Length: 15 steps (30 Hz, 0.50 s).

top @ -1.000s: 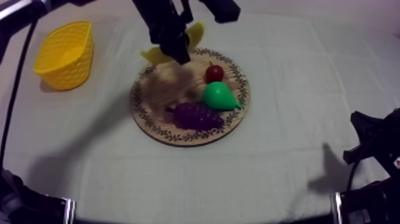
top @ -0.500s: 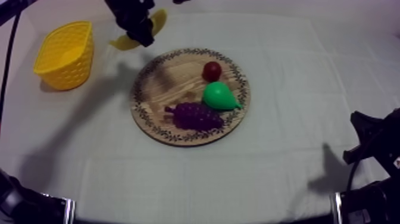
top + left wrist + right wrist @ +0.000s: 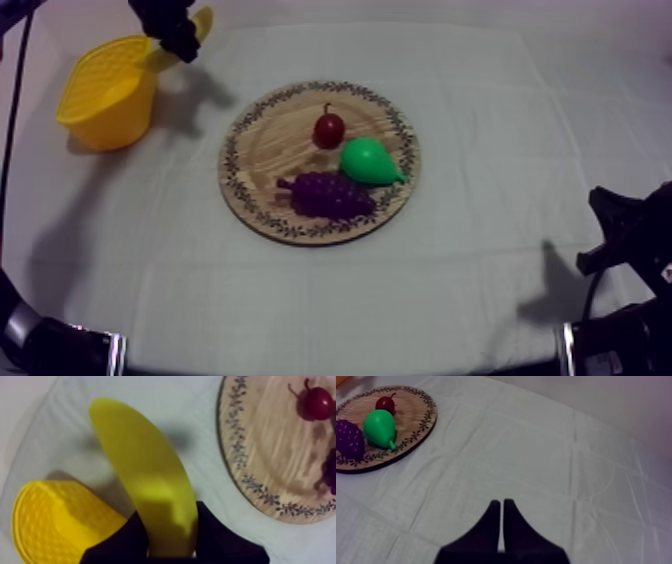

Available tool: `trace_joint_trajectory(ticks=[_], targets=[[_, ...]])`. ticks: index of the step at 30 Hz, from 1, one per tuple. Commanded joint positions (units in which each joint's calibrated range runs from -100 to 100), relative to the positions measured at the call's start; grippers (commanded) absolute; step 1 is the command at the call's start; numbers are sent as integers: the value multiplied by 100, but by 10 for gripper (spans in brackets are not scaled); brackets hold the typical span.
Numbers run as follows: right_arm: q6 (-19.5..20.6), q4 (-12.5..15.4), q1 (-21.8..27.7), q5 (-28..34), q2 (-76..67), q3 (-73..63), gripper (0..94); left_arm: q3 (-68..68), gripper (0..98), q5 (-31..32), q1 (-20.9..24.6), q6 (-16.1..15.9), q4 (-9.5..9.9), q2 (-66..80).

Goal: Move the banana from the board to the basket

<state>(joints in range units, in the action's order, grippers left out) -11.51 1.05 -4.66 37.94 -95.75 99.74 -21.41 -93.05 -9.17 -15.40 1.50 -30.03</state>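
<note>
My left gripper [image 3: 180,38] is shut on the yellow banana [image 3: 200,22] and holds it in the air by the right rim of the yellow basket [image 3: 108,92]. In the left wrist view the banana [image 3: 145,481] sticks out between my black fingers [image 3: 220,536], with the basket [image 3: 55,521] just beside it and the round wooden board [image 3: 270,451] farther off. The board [image 3: 262,150] lies mid-table and carries a small red fruit [image 3: 328,129], a green pear [image 3: 368,161] and purple grapes [image 3: 330,193]. My right gripper [image 3: 501,507] is shut on nothing, low over the cloth at the right.
The right arm [image 3: 630,250] rests at the table's lower right edge. The board with the red fruit [image 3: 385,403], pear [image 3: 380,428] and grapes [image 3: 348,438] lies well away from the right gripper. Bare cloth lies between the board and the basket.
My left gripper has carried the banana off the board and leftward to the basket's rim. The small red fruit has rolled a little left and down on the board. The right arm has stayed still.
</note>
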Motion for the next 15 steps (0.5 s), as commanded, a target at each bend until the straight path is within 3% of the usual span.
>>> trace_joint_trajectory(ticks=[1,15], targets=[[1,0,-1,-4,-1,4,4,-77,147,4,138,-4,8,-89],[1,0,-1,-4,-1,4,4,-309,145,96,818,29,24,-421]])
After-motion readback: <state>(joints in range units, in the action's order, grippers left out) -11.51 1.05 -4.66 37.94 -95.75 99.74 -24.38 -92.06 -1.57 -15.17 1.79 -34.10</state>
